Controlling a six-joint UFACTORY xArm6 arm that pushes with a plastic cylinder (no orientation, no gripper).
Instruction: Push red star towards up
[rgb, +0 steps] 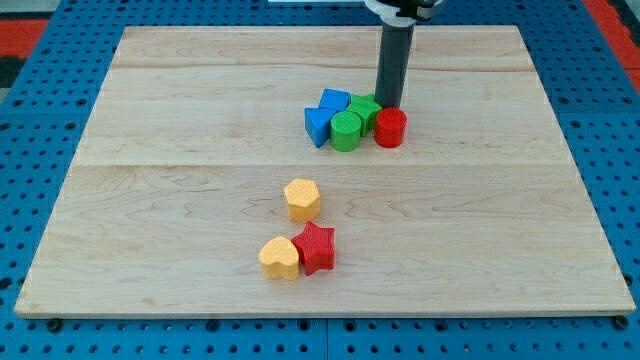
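The red star (316, 247) lies low of centre, touching a yellow heart (279, 258). The tip (388, 108), a bare rod gripping nothing, stands upper-centre behind the red cylinder (390, 128), close to pushing position.

Dark rod upright, entering from view's top; my tip (388, 108) down at board level.
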